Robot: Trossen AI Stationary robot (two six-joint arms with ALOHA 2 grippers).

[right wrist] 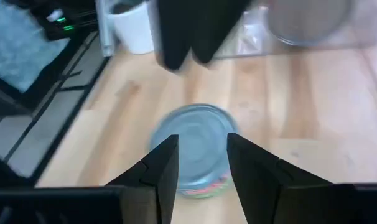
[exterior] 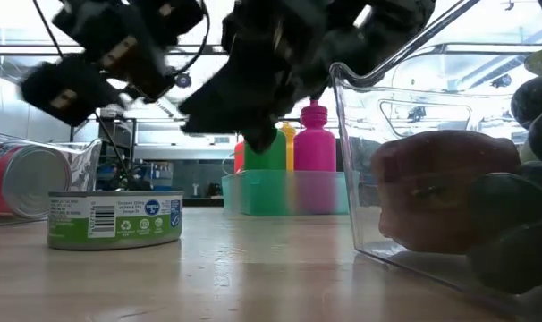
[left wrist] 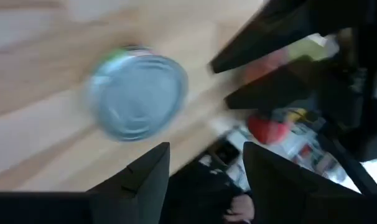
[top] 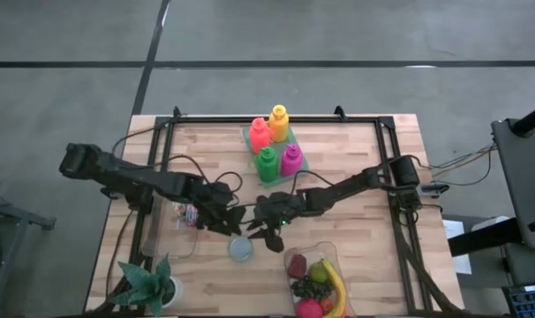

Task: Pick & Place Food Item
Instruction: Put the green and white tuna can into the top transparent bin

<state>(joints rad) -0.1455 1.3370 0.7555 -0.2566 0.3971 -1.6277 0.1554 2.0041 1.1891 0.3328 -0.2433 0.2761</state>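
Note:
A short tin can (top: 241, 249) with a silver lid and a green label (exterior: 114, 219) stands upright on the wooden table. My left gripper (top: 229, 221) hovers above it on the left, open; in its wrist view the lid (left wrist: 139, 96) lies ahead of the spread fingers (left wrist: 206, 146). My right gripper (top: 267, 231) hangs above the can's right side, also open; its wrist view shows the can (right wrist: 191, 149) below, between the two fingertips (right wrist: 202, 140). Neither gripper touches the can.
A clear bin of fruit (top: 316, 281) stands right of the can, its wall (exterior: 360, 161) close by. A second clear bin (top: 181, 221) on the left holds a red can (exterior: 21, 183). A potted plant (top: 148, 283) sits at the near-left corner, and coloured bottles in a tray (top: 276, 146) at the far side.

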